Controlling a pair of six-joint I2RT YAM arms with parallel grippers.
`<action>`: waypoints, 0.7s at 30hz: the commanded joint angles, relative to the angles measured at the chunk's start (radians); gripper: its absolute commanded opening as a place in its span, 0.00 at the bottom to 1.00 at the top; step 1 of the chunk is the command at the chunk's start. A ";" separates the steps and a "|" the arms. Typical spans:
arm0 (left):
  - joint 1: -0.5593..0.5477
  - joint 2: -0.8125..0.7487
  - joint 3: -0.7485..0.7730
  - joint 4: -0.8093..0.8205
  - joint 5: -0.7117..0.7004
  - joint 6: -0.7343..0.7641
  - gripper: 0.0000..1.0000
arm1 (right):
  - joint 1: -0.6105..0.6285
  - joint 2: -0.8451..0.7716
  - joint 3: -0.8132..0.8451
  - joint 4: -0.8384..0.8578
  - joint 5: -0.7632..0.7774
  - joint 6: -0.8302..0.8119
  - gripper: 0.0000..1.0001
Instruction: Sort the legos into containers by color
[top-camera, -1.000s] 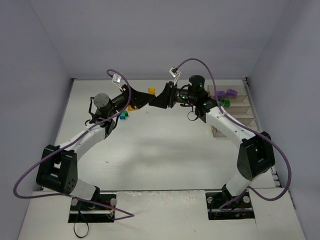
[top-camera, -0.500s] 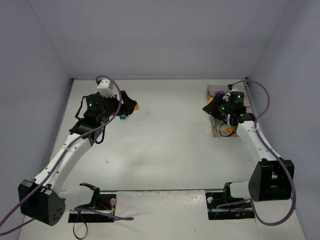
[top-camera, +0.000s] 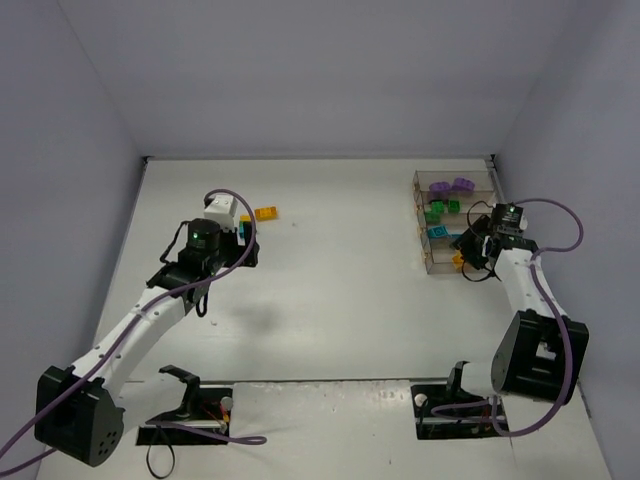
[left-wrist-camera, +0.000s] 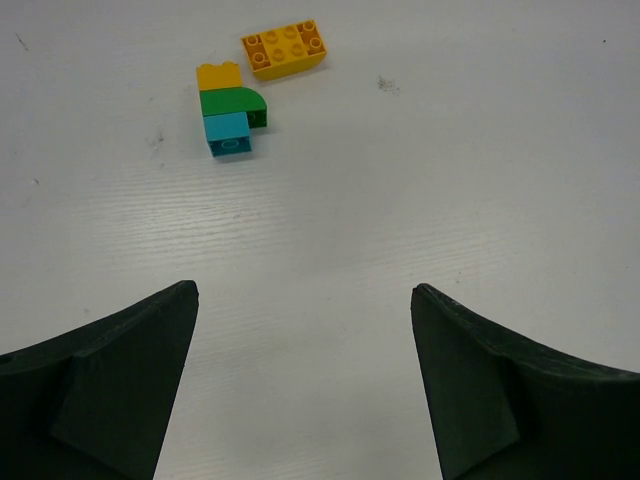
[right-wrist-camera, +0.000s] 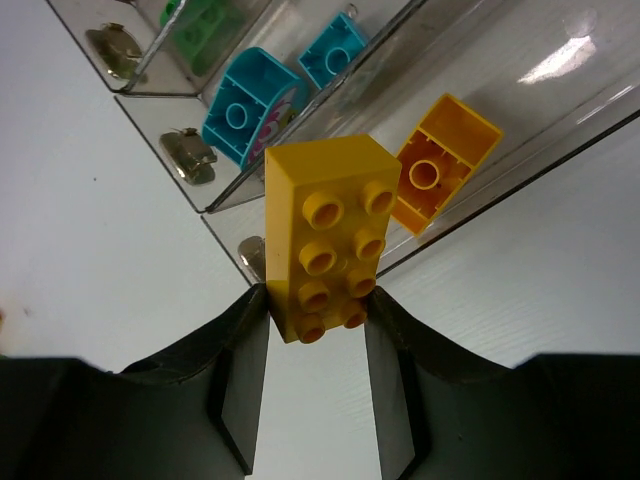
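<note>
In the right wrist view my right gripper (right-wrist-camera: 315, 300) is shut on a yellow eight-stud lego (right-wrist-camera: 325, 235), held over the rim of the nearest bin. That bin holds an orange lego (right-wrist-camera: 440, 165); the following bins hold teal legos (right-wrist-camera: 245, 105) and green ones (right-wrist-camera: 205, 25). From above, the containers (top-camera: 424, 205) form a row at the right, purple legos (top-camera: 450, 186) at the far end, with my right gripper (top-camera: 472, 252) beside the near end. My left gripper (left-wrist-camera: 304, 290) is open over bare table. Ahead of it lie an orange lego (left-wrist-camera: 285, 48) and a joined yellow-green-teal stack (left-wrist-camera: 228, 110).
Purple cables loop from both wrists. The left arm (top-camera: 150, 310) reaches diagonally up the left side of the table. Grey walls close the table on three sides. Metal clips (right-wrist-camera: 185, 150) join the bins at their ends.
Both grippers were close together at the back middle a second ago. The right arm has swung right to the bins. The left arm has drawn back left and its jaws have stayed open.
</note>
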 joint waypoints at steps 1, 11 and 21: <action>-0.012 -0.034 0.020 0.062 -0.047 0.044 0.81 | -0.006 0.034 0.010 0.014 0.025 0.023 0.15; -0.027 -0.015 0.025 0.068 -0.053 0.055 0.81 | -0.009 0.065 0.046 0.042 -0.013 0.039 0.55; -0.029 0.072 0.096 0.038 0.001 0.140 0.81 | -0.003 -0.004 0.064 0.042 -0.116 -0.011 0.65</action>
